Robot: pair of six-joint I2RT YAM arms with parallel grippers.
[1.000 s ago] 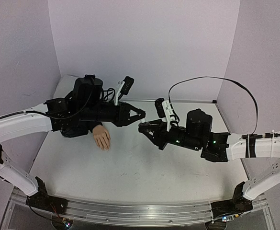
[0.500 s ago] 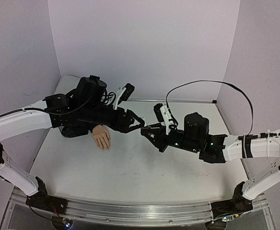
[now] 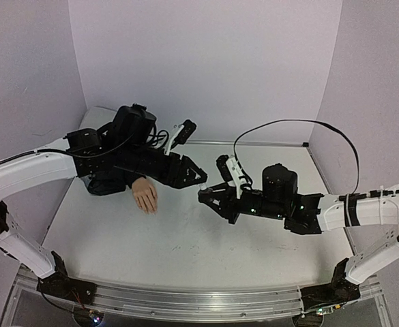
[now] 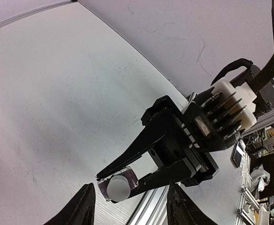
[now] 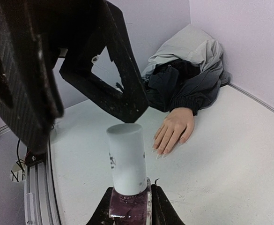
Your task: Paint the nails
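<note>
My right gripper (image 5: 131, 212) is shut on the purple glass body of a small nail-polish bottle (image 5: 127, 161), which stands upright with its white cap on. My left gripper (image 4: 129, 208) is open, its two fingers spread just short of the cap (image 4: 118, 187) without touching it. In the top view the two grippers meet tip to tip at mid-table, left gripper (image 3: 200, 178) above right gripper (image 3: 203, 196). The peach mannequin hand (image 3: 145, 196) lies palm down to the left; its pale nails (image 5: 161, 151) point toward the near edge.
A bundle of grey and black cloth (image 5: 189, 70) covers the mannequin's wrist in the back left corner. Purple walls (image 3: 206, 61) close the table on three sides. A metal rail (image 3: 185, 300) runs along the near edge.
My left gripper has opened from shut. Both grippers have shifted slightly toward the near side, the right one still holding the bottle.
</note>
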